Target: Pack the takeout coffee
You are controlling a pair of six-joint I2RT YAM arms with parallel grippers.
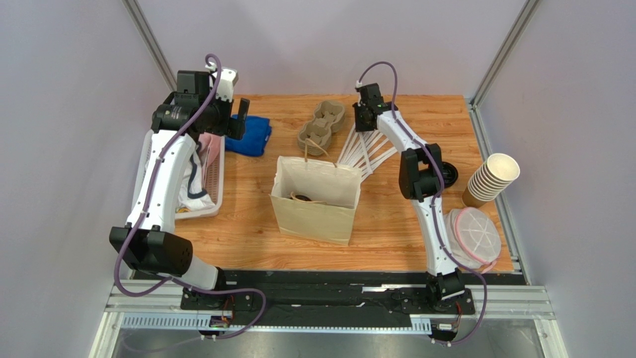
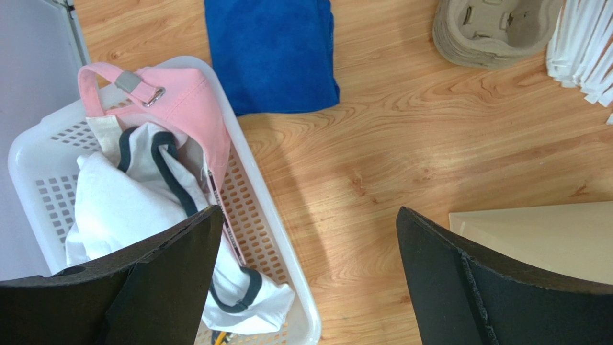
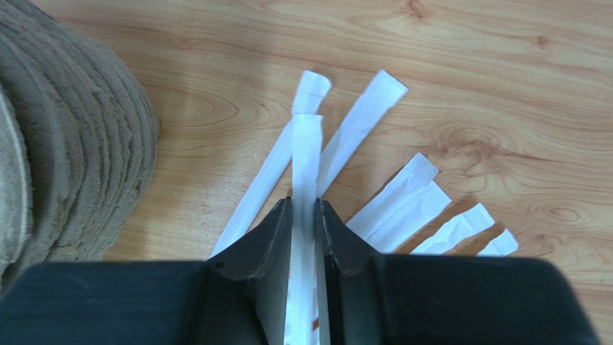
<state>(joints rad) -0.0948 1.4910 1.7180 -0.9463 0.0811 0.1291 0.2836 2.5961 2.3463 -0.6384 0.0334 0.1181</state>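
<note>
Right gripper (image 3: 303, 208): jaws drawn narrow, pinching one white paper-wrapped straw (image 3: 306, 158) lengthwise between the pads. The rest of the fan of wrapped straws (image 3: 392, 201) lies on the wooden table (image 3: 468, 65) below. Stack of grey moulded-pulp cup carriers (image 1: 322, 123) just left of it. Left gripper (image 2: 309, 215): jaws wide, nothing between them, hanging over the table beside the white perforated plastic basket (image 2: 248, 208) of clothes, with a folded blue cloth (image 2: 270, 50) beyond. Tan paper bag (image 1: 313, 216) stands upright and open-mouthed mid-table, a handle drooped inside. Takeout coffee (image 1: 450, 173): only a dark round lid shows, inside the paper bag. The cup body is hidden under the lid and behind the bag's front wall, so it is already in the bag, by my reading. Handling, as a judgement: thin paper wall that dents under a hard squeeze; light if empty, sloshing if filled, and which cannot be told. The snap-on lid could pop if lifted by its rim. Best hold looks to be across the cup body below the lid, with moderate pressure, kept upright and, if taken out, lifted straight through the bag mouth, clear of the handle.
</note>
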